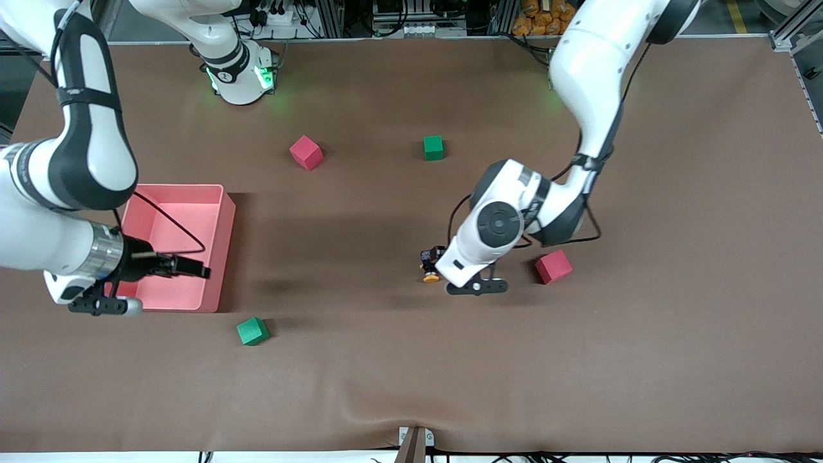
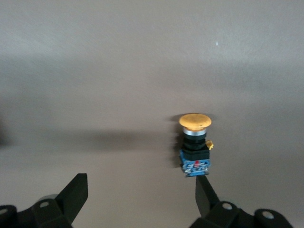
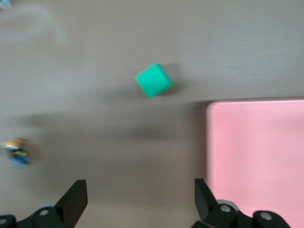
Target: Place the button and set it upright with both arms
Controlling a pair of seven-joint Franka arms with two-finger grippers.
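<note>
At nine o'clock on the table, taking the front view as a dial, the right gripper (image 3: 140, 187) hangs over the rim of the pink tray (image 1: 226, 251) nearest the table's middle. Its fingers are spread wide and hold nothing, and this arm is on the move.

At about eight o'clock from the table's centre lies the near green cube (image 1: 252, 331). The far red cube (image 1: 306, 152) sits at about eleven. Neither one is in the working path.

Close to the dial's centre is the button (image 1: 429, 267). It appears to lie on its side, with its long axis on the twelve-to-six line, orange cap toward six and black body toward twelve.

The left gripper (image 2: 140, 183) is low over the table right beside it, jaws released and empty. The left arm is plainly the nearer one.

The coming move turns on this: the button is not centred in the gap. In the left wrist view it sits just off the tip of one finger (image 2: 203, 190), base end toward that finger, and whether they touch cannot be told. To take hold, I judge the hand must shift sideways until the body sits between the pads. Closing as it stands would likely nudge the button away.

At twelve o'clock from the button, well apart, stands the far green cube (image 1: 433, 147). At three o'clock, near the left wrist, rests the near red cube (image 1: 553, 266), the only object a swinging forearm might brush.
</note>
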